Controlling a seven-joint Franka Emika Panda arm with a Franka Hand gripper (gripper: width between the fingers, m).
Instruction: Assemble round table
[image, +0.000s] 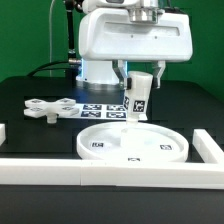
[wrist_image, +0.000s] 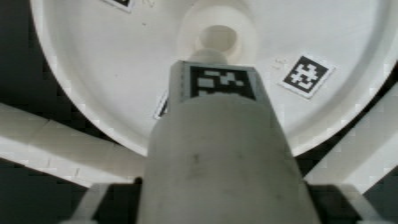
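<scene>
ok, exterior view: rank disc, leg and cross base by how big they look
1. disc: clearly largest.
2-3. cross base and leg: about alike. The base lies flat and the leg stands upright, so I won't rank them.

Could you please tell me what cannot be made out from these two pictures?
- Exterior view: whether the leg in the tool touches the disc; too small to tell.
- Wrist view: the tool above its fingertips, cut off by the picture's edge.
- Wrist view: the cross-shaped base, outside the frame.
- Exterior view: part of the marker board, hidden behind the leg.
</scene>
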